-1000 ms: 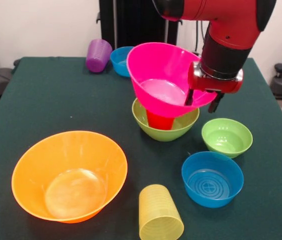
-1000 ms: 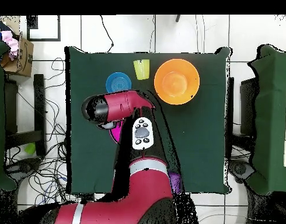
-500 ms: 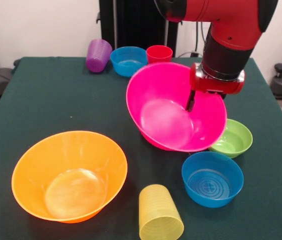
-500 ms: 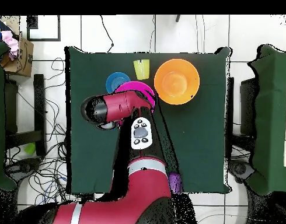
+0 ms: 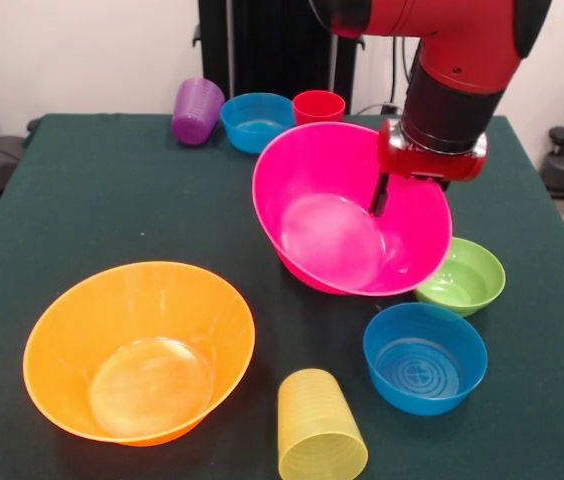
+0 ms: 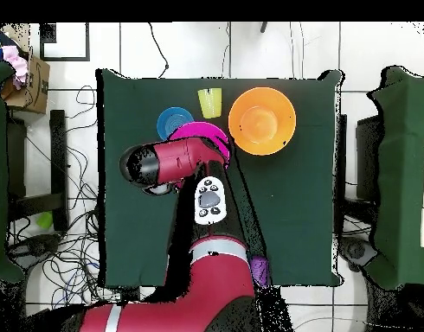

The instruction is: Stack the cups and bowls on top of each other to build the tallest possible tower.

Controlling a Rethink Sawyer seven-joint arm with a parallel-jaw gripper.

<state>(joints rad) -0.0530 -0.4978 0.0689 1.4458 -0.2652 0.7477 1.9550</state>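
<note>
Claw (image 5: 405,205) is open at the far rim of the large translucent hot pink plastic bowl (image 5: 347,215), tilting toward the viewer at frame centre above the green worktop (image 5: 112,200). Judging by appearance, the bowl is light, stiff and slippery; rim grip would suit it.

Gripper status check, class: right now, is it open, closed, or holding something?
Gripper: open at the rim of the hot pink bowl, which is tilted; one of the fingers shows inside the bowl.
</note>
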